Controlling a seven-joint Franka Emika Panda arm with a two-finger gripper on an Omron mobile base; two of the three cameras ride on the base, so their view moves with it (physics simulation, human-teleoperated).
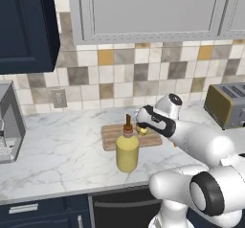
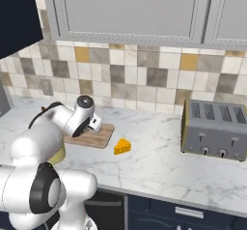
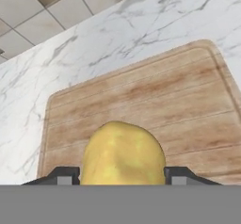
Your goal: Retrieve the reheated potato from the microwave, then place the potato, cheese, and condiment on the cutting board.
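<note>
Centre frame, the tool (image 3: 122,180) grips the potato (image 3: 123,152) over the cutting board (image 3: 141,96); the condiment (image 1: 127,148) stands lower centre, the cheese (image 2: 122,146) right of the board

Even, bright rendered light throughout; faint soft shadows on the desk (image 1: 62,145); slightly soft, low-resolution frames, no glare.

condiment (image 1: 127,151) before cutting board (image 1: 112,135), cheese (image 2: 122,146) beside

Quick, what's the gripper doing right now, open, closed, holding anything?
Gripper: closed on the potato, holding it just over the cutting board.
</note>
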